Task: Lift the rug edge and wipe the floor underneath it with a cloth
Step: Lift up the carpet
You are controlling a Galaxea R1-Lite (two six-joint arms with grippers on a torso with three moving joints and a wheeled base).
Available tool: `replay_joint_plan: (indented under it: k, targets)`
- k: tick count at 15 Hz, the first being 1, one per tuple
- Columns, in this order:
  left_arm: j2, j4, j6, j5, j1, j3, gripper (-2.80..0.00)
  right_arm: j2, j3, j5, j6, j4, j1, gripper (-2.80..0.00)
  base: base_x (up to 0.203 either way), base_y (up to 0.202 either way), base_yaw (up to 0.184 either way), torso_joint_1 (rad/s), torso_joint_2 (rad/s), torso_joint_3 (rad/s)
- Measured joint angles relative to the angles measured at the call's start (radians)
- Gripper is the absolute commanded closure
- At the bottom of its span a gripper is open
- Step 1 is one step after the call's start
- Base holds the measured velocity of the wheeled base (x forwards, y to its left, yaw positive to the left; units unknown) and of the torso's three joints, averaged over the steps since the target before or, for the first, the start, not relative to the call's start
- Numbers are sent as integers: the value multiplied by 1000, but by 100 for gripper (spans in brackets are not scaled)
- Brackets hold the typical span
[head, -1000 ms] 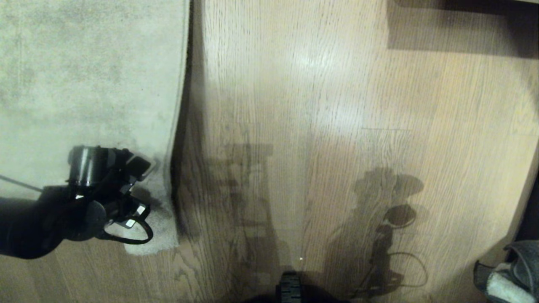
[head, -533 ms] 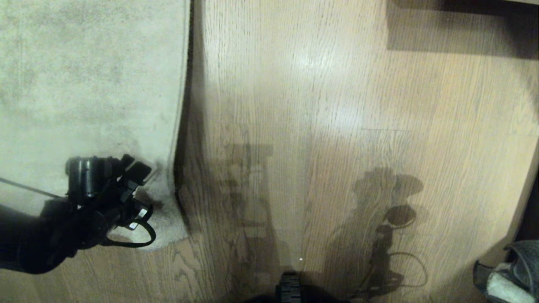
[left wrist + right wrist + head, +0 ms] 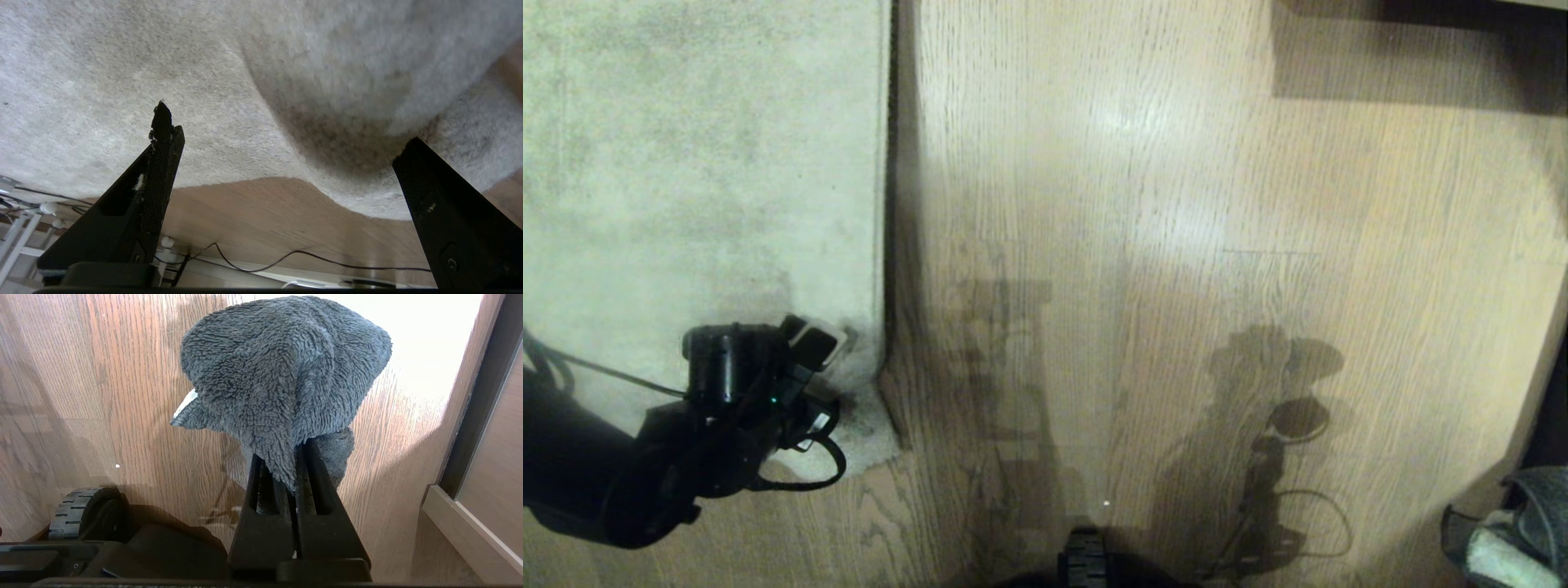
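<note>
Down at the near corner of the rug, the left pincer [image 3: 827, 384] hangs over the pile with its two black fingers [image 3: 161, 163] spread wide and nothing between them: released, plain as day in the left wrist view. The rug edge [image 3: 882, 245] runs straight up the head view, a dark shadow line alongside it on the floor [image 3: 1143, 245], and the rumpled corner [image 3: 878, 445] sits right beside the pincer's tips. From the left wrist view the rug [image 3: 204, 81] bulges in a soft hump near one finger, its border curving over bare wood planks, and a thin black cable [image 3: 286, 259] trails across the floor beyond. Over on the other side, the right pincer [image 3: 292, 457] is clenched tight on the cloth [image 3: 286, 375], a fluffy dark grey rag that blooms out above the shut fingers with a sliver of paler whitish side peeping at one fold. In the head view that cloth [image 3: 1515, 531] shows at the lower right corner, well apart from the rug. A ribbed wheel of the base [image 3: 77, 512] shows low in the right wrist view, and arm shadows stretch across the shiny planks in the middle of the head view.
</note>
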Motion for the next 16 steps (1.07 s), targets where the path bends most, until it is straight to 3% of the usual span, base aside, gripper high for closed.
replay_joint_plan:
  k: [7,12,16]
  targets:
    - [-114,51,-39,9,-72,-23,-280,0,0,0,0,0,0,0,0,0,0,0,0,0]
    - [-201,98,-145,8,-159,-86,-280,0,0,0,0,0,0,0,0,0,0,0,0,0]
    - [-249,118,-159,3,-187,-130,-280,0,0,0,0,0,0,0,0,0,0,0,0,0]
